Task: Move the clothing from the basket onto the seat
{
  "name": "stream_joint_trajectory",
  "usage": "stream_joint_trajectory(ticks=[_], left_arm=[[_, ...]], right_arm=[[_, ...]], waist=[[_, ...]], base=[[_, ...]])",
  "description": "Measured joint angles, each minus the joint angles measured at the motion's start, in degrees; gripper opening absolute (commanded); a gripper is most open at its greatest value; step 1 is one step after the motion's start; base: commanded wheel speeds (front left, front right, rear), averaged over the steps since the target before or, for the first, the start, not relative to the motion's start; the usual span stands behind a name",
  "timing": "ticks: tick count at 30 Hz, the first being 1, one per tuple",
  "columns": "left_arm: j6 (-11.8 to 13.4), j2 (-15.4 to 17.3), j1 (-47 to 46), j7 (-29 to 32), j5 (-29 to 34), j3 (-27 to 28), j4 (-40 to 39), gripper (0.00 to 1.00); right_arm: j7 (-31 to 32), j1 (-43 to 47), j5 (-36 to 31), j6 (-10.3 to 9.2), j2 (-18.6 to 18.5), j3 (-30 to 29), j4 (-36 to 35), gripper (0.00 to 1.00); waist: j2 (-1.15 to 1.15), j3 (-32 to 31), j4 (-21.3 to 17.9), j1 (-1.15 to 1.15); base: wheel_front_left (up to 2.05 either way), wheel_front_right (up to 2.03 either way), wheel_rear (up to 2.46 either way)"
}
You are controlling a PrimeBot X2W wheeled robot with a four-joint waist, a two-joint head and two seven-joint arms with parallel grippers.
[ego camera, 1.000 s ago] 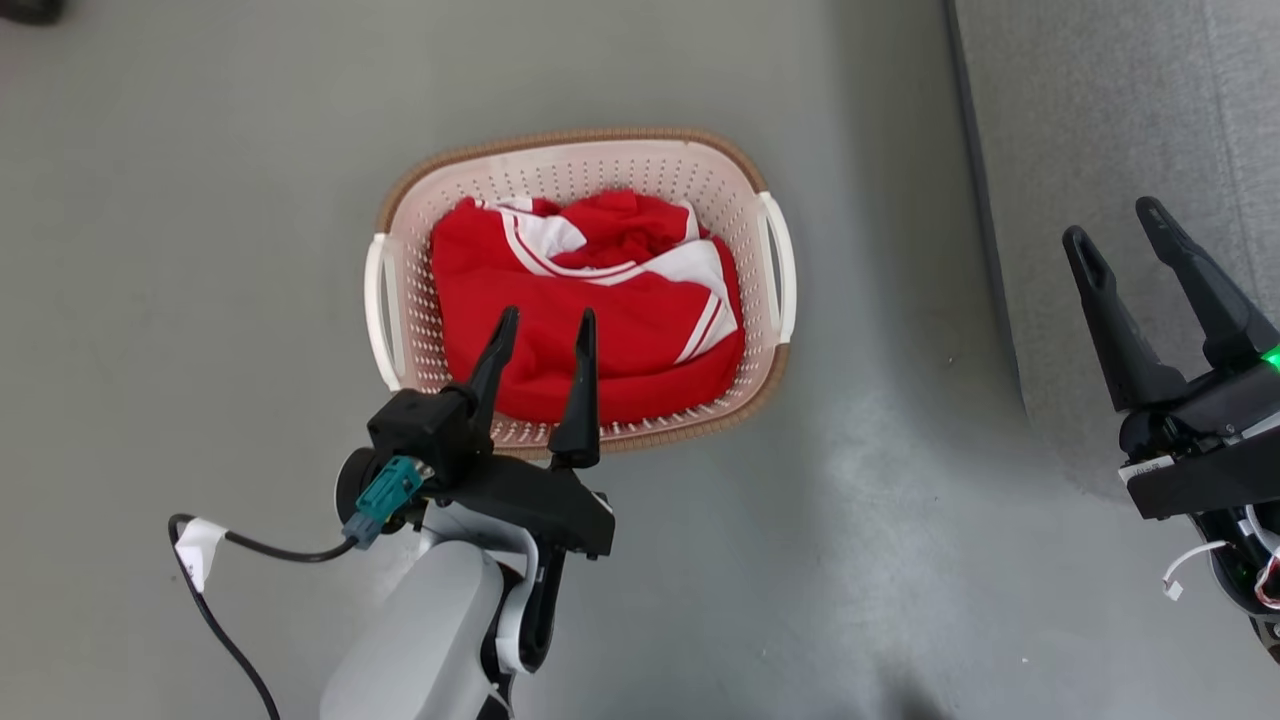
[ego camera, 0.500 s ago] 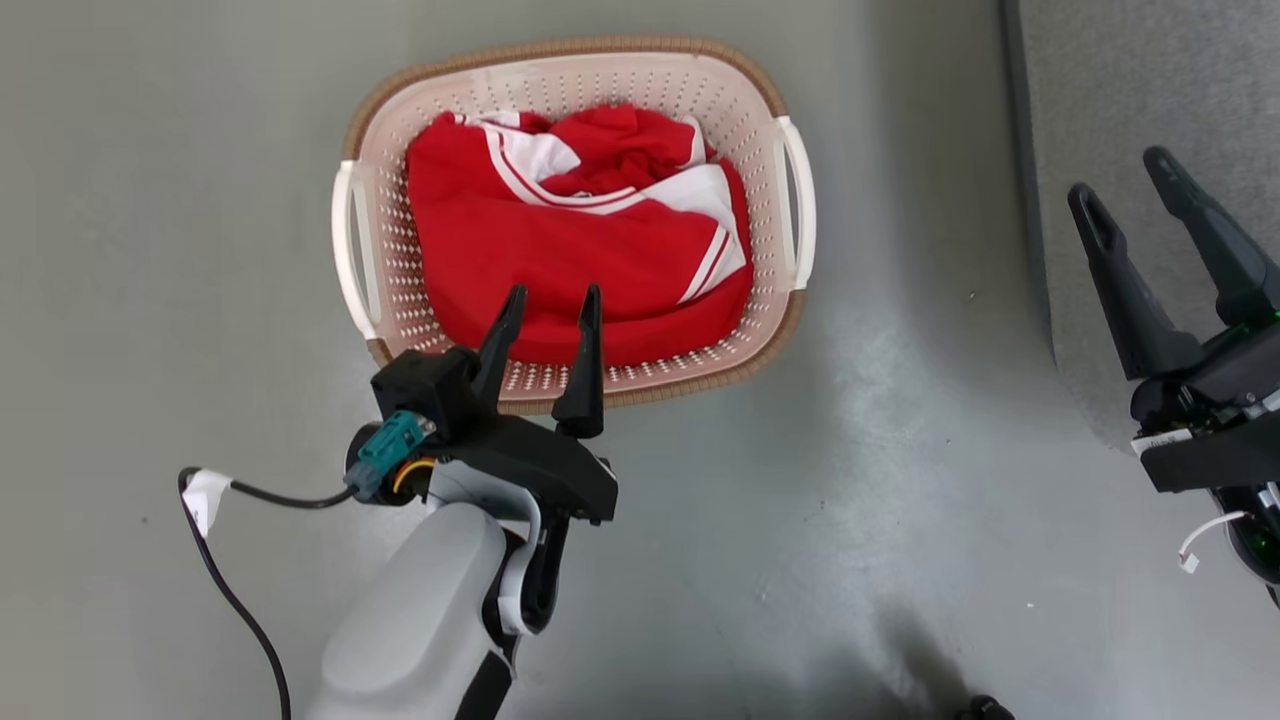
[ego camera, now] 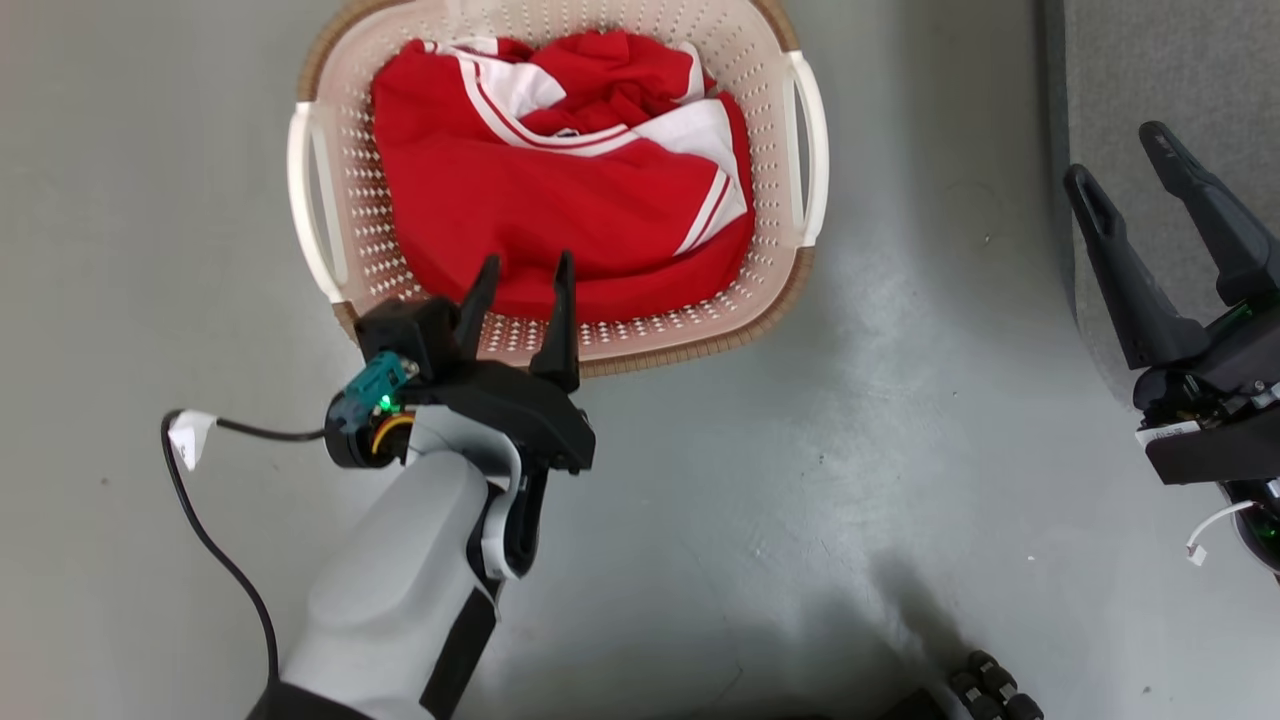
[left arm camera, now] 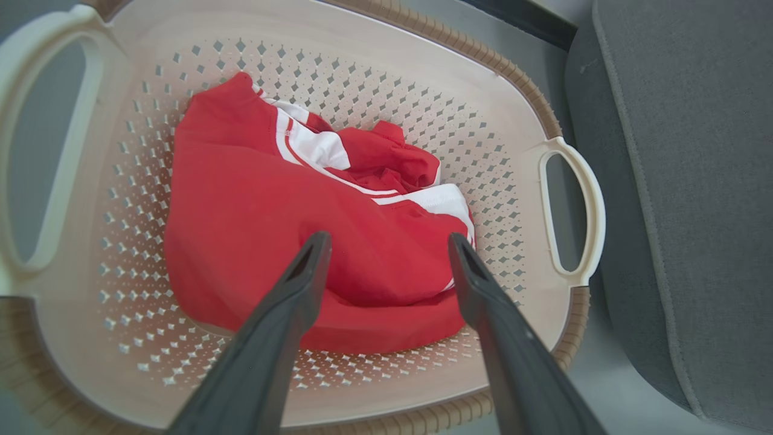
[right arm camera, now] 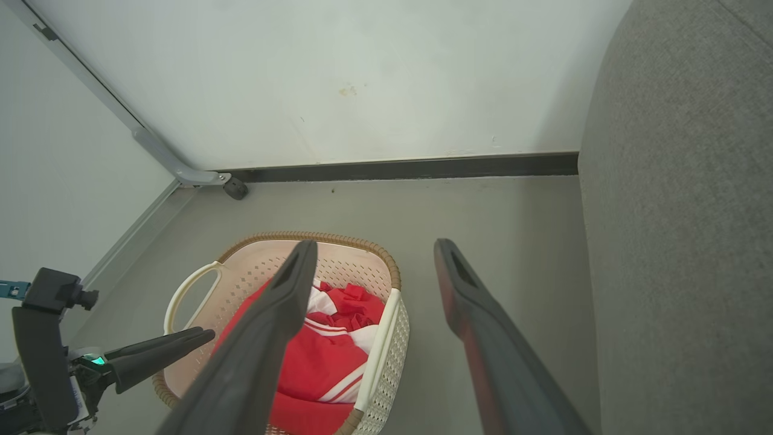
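floor (ego camera: 880, 450), grey, meets a white wall (right arm camera: 362, 78) beside one seat (right arm camera: 682, 241). one basket (ego camera: 640, 335) holds red clothing (ego camera: 520, 210). left claw (ego camera: 528, 262) and right claw (ego camera: 1113, 152) gape wide, empty.

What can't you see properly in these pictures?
Head view: the top edge cuts off the far rim of the basket.
Left wrist view: the red clothing covers the basket's floor; folds hide how many garments there are.
Head view: the right edge cuts off the grey seat.
Head view: whether the left gripper touches the clothing is unclear.
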Motion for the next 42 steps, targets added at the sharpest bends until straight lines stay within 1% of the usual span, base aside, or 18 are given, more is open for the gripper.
stream_joint_trajectory(ticks=[4, 8, 17, 30, 42], left_arm=[[0.0, -0.1, -2.8, 0.0, -0.6, -0.2, 2.8, 1.0], [0.0, -0.2, -5.0, 0.0, -1.3, 0.7, 6.2, 1.0], [0.0, -0.3, -8.4, 0.0, -2.2, 1.2, 13.4, 1.0], [0.0, -0.4, -12.5, 0.0, -2.8, -1.7, 20.5, 1.0], [0.0, -0.4, -16.4, 0.0, -4.0, -5.2, 27.8, 1.0]], right_arm=[[0.0, -0.2, 0.3, 0.0, -0.3, 0.0, 0.0, 1.0], [0.0, -1.2, 0.7, 0.0, -0.3, 0.4, 0.0, 1.0], [0.0, -1.8, 1.3, 0.0, 1.4, 2.1, 0.4, 1.0], [0.0, -2.1, 3.0, 0.0, 2.8, 3.0, 0.6, 1.0], [0.0, -3.8, 3.9, 0.0, 5.0, 4.5, 0.9, 1.0]], waist=[[0.0, 1.5, -0.2, 0.0], [0.0, 2.7, -0.4, 0.0], [0.0, 2.6, -0.7, 0.0], [0.0, 2.3, -1.4, 0.0], [0.0, 3.1, -3.2, 0.0]], base=[[0.0, 0.0, 0.0], [0.0, 0.0, 0.0], [0.0, 0.0, 0.0], [0.0, 0.0, 0.0], [0.0, 0.0, 0.0]])
